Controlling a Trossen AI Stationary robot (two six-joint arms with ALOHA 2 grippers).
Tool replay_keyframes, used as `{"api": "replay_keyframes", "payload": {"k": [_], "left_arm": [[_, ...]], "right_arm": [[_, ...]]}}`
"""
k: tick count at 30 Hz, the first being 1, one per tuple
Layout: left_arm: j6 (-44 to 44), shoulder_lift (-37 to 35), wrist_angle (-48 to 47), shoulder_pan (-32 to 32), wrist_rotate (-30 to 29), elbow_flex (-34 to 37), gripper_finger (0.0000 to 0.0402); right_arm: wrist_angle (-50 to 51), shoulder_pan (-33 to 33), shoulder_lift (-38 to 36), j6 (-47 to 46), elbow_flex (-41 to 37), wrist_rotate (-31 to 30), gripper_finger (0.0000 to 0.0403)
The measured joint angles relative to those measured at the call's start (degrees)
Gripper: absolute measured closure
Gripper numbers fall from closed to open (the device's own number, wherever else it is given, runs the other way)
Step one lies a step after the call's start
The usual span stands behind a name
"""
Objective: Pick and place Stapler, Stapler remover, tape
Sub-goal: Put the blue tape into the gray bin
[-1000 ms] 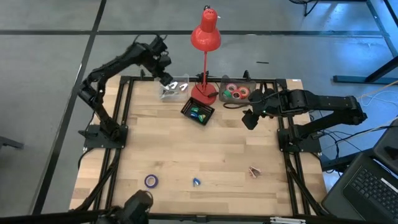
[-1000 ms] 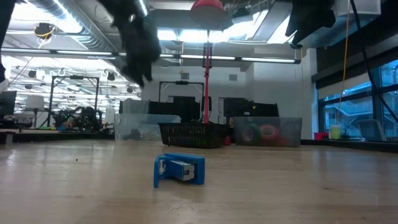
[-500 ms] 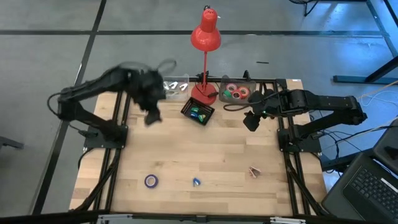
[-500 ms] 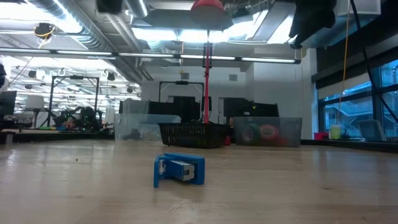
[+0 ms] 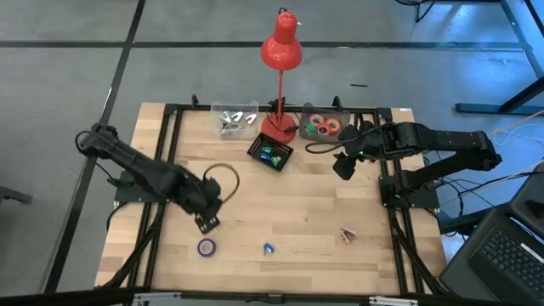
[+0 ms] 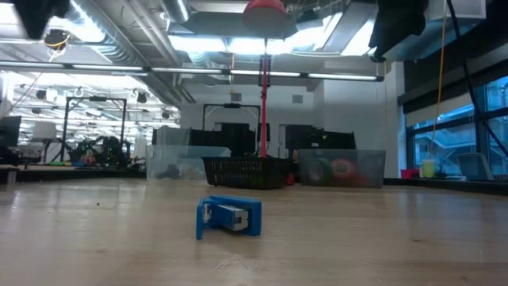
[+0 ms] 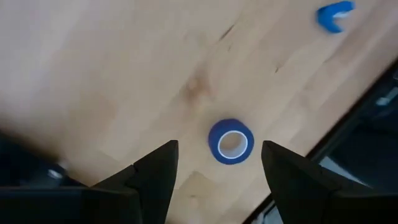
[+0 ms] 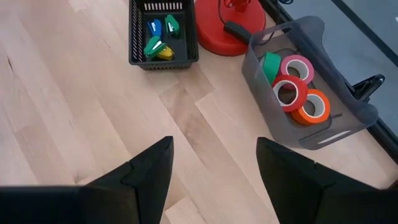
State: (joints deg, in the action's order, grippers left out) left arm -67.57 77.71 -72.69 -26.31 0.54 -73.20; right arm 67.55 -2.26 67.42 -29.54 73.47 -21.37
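A purple-blue tape roll (image 5: 206, 247) lies flat on the table near the near-left edge; in the left wrist view this roll (image 7: 230, 142) shows between and beyond my fingers. My left gripper (image 5: 206, 223) (image 7: 217, 171) hangs open well above it, on its far side, touching nothing. A small blue stapler (image 5: 269, 249) (image 6: 229, 217) (image 7: 336, 14) lies to the roll's right. A small reddish staple remover (image 5: 347, 234) lies near the right edge. My right gripper (image 5: 342, 166) (image 8: 214, 168) waits open above the table's far right.
A grey bin (image 5: 325, 125) (image 8: 348, 106) at the far edge holds red, pink-orange and green tape rolls (image 8: 292, 87). A black basket (image 5: 271, 153) (image 8: 163, 31) holds small staplers. A clear tray (image 5: 237, 119) and a red lamp (image 5: 280, 51) stand at the far edge.
My left arm has swung from the clear tray at the far edge toward the near-left part of the table and come over the purple-blue tape roll. My right arm has kept still. Nothing on the table has moved.
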Motion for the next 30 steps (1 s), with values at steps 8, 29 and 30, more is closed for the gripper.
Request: {"api": "replay_keyframes", "payload": {"k": [8, 29, 30], "left_arm": [[-10.60, 7.36, 4.60, -6.72, 0.74, 5.93, 0.0174], [-6.06, 25.29, 14.61, -14.20, 4.07, 6.31, 0.0174], [-5.76, 25.96, 15.15, -14.26, 3.97, 6.31, 0.0174]], "right_arm": [[0.00, -0.02, 0.00, 0.06, 0.00, 0.63, 0.0172], [0.02, -0.85, 0.00, 1.27, 0.00, 2.16, 0.0172], [0.01, -0.85, 0.00, 1.27, 0.00, 2.21, 0.0172]]}}
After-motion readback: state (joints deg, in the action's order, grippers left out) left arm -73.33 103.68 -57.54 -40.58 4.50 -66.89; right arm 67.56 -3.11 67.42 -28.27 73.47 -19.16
